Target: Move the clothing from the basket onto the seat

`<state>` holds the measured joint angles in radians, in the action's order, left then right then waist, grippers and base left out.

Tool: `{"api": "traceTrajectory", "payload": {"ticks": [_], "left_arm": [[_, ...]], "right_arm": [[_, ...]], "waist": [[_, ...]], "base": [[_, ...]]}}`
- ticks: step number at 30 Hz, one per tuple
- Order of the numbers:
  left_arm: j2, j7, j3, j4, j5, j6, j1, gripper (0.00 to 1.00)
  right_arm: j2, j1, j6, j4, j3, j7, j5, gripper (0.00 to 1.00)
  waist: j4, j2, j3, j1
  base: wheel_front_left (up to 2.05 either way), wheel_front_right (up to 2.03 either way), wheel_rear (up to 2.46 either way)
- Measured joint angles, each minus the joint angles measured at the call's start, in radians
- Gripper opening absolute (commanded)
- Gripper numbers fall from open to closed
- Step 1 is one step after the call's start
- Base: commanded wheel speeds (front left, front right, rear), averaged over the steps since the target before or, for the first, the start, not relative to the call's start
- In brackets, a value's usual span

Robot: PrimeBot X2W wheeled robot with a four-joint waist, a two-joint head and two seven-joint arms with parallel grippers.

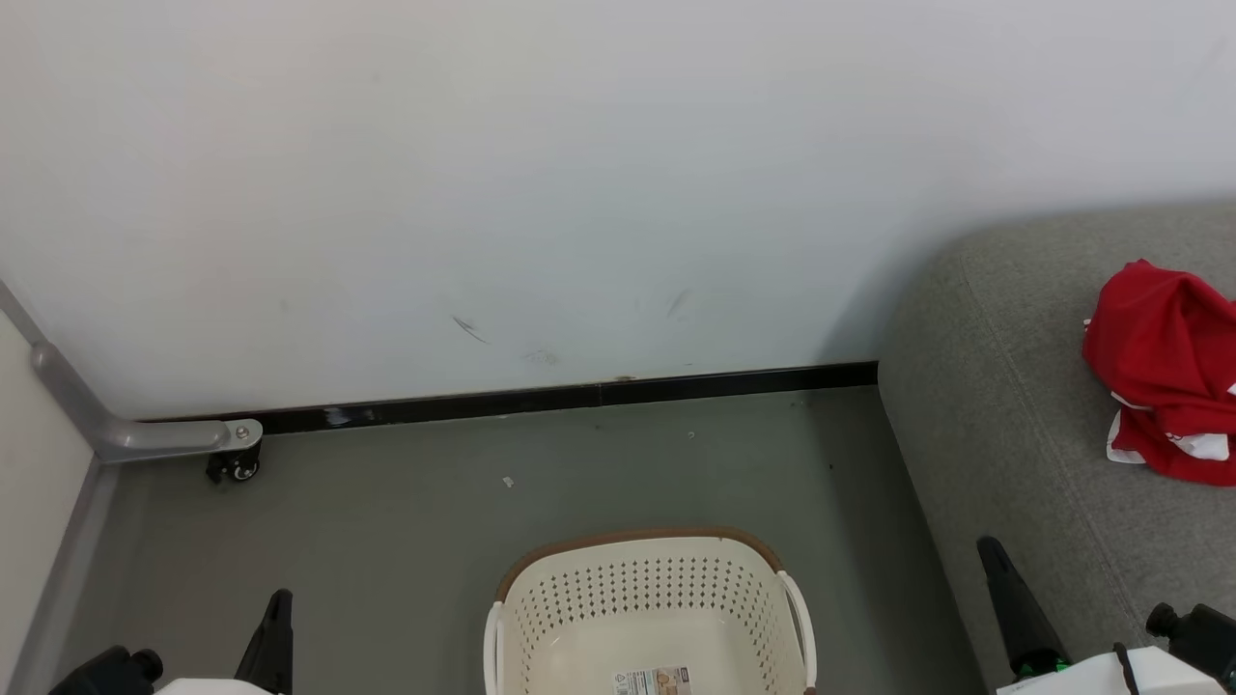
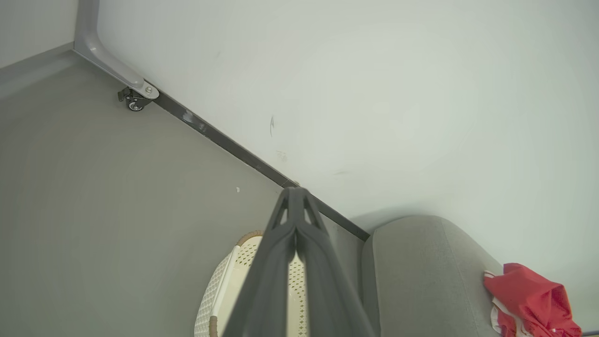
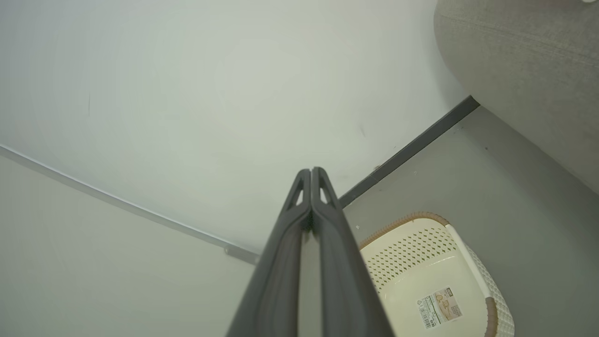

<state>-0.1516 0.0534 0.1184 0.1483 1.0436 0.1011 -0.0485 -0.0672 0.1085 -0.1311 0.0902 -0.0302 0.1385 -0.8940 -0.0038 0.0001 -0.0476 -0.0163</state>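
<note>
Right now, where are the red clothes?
In the head view the red clothing lies bunched up on the grey seat at the far right, up and to the right of the basket on the floor.

1. The basket point(image 1: 647, 579) stands on the floor point(image 1: 406, 541), before the wall point(image 1: 579, 193).
2. The seat point(image 1: 1004, 425) lies right of the basket, apart from it.
3. The clothing point(image 1: 1164, 367) lies on the seat.

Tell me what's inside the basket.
Inside the basket: bare cream floor with a paper label. Its near end runs out of frame, so that part is unseen. Red clothing lies on the seat.
</note>
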Motion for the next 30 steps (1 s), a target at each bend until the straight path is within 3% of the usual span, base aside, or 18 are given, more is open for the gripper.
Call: {"api": "traceTrajectory", "payload": {"ticks": [15, 30], "left_arm": [[0.032, -0.044, -0.054, 0.031, 0.167, -0.061, 0.024, 0.00], [0.063, -0.089, -0.109, 0.062, 0.330, -0.123, 0.051, 0.00]], "right_arm": [[-0.017, -0.046, 0.000, 0.053, 0.009, -0.040, -0.240, 0.00], [-0.034, -0.096, 0.000, 0.096, 0.016, -0.079, -0.476, 0.00]], "waist": [[0.001, 0.0000, 0.019, 0.0123], [0.002, 0.0000, 0.036, 0.0153]], "base": [[0.00, 0.00, 0.00], [0.00, 0.00, 0.00]]}}
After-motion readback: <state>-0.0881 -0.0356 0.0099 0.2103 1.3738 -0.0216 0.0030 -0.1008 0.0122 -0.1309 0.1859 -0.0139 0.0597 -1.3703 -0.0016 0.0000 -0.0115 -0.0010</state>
